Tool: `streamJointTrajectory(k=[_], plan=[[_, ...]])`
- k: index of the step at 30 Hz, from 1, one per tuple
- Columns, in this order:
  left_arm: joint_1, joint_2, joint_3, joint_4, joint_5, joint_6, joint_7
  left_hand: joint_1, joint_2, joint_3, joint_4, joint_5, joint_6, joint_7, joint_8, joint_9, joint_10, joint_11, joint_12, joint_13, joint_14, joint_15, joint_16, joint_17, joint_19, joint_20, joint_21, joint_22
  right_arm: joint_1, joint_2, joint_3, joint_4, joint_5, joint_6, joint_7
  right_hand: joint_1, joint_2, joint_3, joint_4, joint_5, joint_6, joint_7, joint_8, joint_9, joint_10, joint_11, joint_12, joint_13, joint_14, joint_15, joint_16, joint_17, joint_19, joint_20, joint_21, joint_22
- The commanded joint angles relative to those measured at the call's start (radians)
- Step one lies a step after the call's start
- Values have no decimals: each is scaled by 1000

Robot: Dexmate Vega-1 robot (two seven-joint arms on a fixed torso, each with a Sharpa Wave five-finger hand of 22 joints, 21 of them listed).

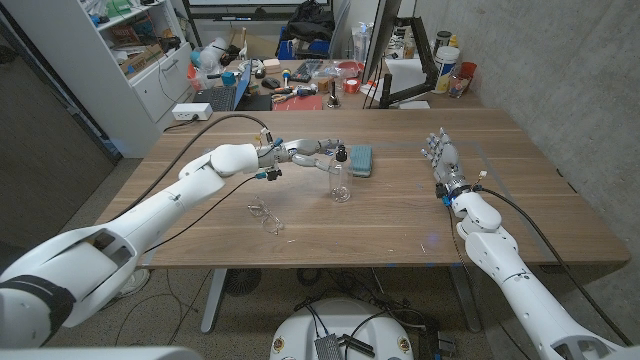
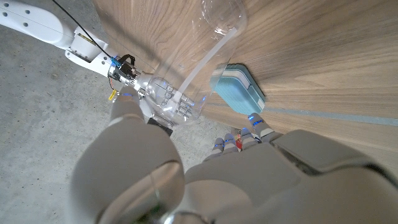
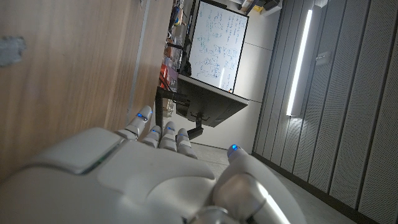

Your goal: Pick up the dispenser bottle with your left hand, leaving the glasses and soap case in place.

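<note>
The dispenser bottle (image 1: pixel 341 180) stands upright near the middle of the wooden surface (image 1: pixel 400 225), its long axis vertical and its dark pump top (image 1: pixel 340 153) uppermost; its body is clear (whether any liquid is inside cannot be told). In the left wrist view the bottle (image 2: pixel 186 93) shows as a transparent shell with a thin tube running through it. The left hand (image 1: pixel 318 155) reaches in at the bottle's upper part, fingers about the neck, though the head view does not show plainly whether they grip or merely touch. Just beside the bottle, on its far right, lies the teal soap case (image 1: pixel 359 159), closed, its contents hidden. The glasses (image 1: pixel 264 215) lie nearer the robot to the left, thin-framed and hard to make out. The right hand (image 1: pixel 443 161) waits well apart at the right, fingers extended and holding nothing.
</note>
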Motion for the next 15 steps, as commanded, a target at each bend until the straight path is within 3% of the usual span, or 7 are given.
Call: streamJointTrajectory(k=[1,15], plan=[[-11,-52,9,86,6,-43,33,13,6,-6,-2,7,-401,22,5,5,-300,4,11,4,-303,5,6,4,-135,2,-1,5,1,-2,1,0,-4,0,-4,-2,33,-3,1,7,8,5,9,3,3,2,5,6,6,-2,5,0,8,-81,-5,6],[-64,-118,45,162,34,-68,-5,20,11,-11,0,11,-400,20,6,5,-299,1,13,4,-304,5,6,4,-131,0,-4,5,4,0,8,21,2,8,-2,0,30,-6,-1,8,7,5,8,3,3,4,5,6,6,-1,4,-1,11,-80,-11,6]])
